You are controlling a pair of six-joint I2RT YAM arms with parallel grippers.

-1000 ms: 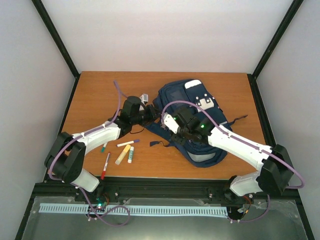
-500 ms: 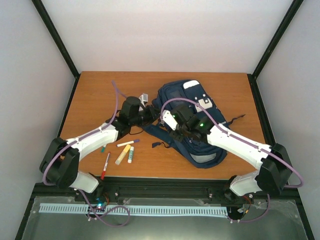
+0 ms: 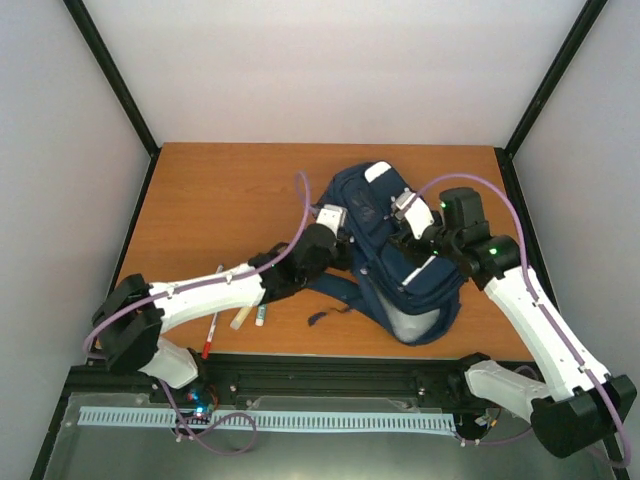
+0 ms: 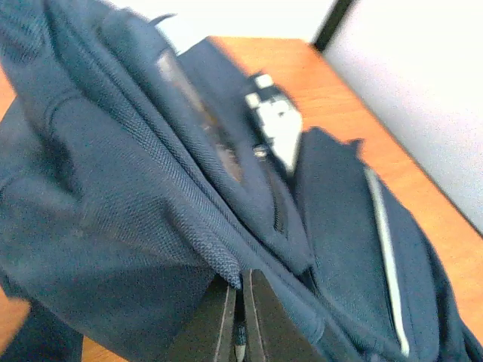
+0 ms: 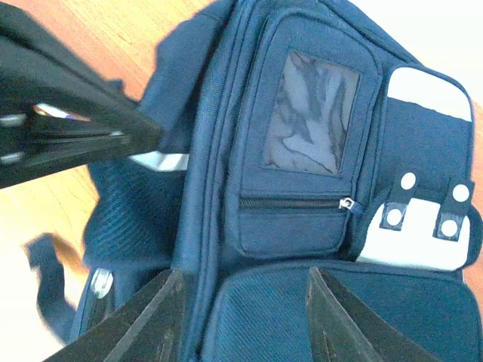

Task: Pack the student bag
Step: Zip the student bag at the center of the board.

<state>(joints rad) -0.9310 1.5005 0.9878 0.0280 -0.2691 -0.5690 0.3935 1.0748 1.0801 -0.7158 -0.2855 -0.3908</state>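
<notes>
We are in a robotics lab's test cell: a wooden tabletop walled by plain white panels and black frame posts, with two arms bolted to a black rail at its near edge.

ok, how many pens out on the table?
3: red pen near the front edge, yellow marker right of it, white stick beside that. The left arm may hide more.

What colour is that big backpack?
The backpack is navy blue with white patches, clearest in the right wrist view.
</notes>
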